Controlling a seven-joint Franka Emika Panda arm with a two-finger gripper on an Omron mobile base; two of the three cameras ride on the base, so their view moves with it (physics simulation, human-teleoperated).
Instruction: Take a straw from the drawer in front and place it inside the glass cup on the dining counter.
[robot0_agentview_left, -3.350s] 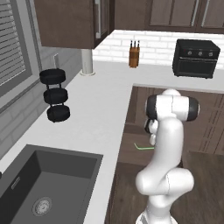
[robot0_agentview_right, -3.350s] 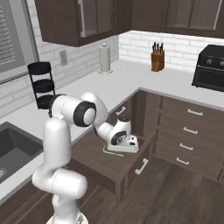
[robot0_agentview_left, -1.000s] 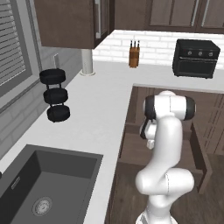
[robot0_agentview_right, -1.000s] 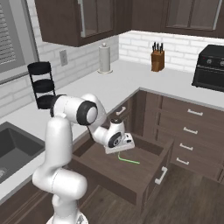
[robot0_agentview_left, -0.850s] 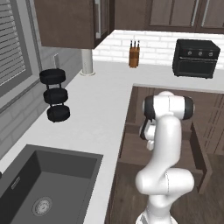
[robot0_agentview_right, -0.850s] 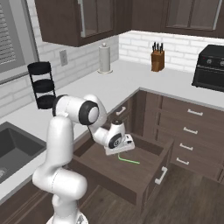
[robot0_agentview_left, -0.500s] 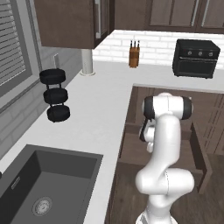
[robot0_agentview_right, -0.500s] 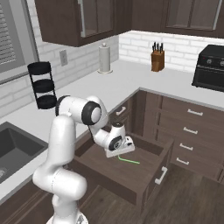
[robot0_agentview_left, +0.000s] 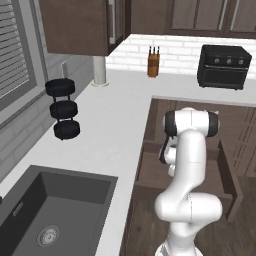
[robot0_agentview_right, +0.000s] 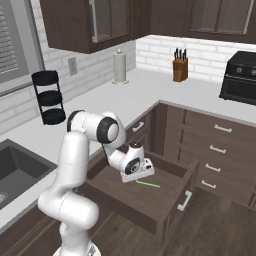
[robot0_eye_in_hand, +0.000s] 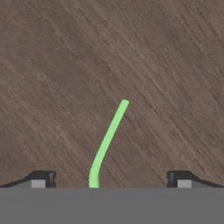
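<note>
On the drawer (robot0_agentview_right: 150, 200) floor, the straw (robot0_eye_in_hand: 107, 142) lies lengthwise between the open gripper's (robot0_eye_in_hand: 109, 179) spread tips, near end left of centre.

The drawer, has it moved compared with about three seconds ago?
Yes. In the right base view the drawer now stands much farther out from the fixed cabinet front, baring more of its floor, where the straw lies.

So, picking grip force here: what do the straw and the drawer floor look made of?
The straw looks like smooth, matte light-green plastic, slightly bent near the gripper, so probably flexible. The drawer floor looks like dark-brown wood, with streaky grain and a dull finish.
</note>
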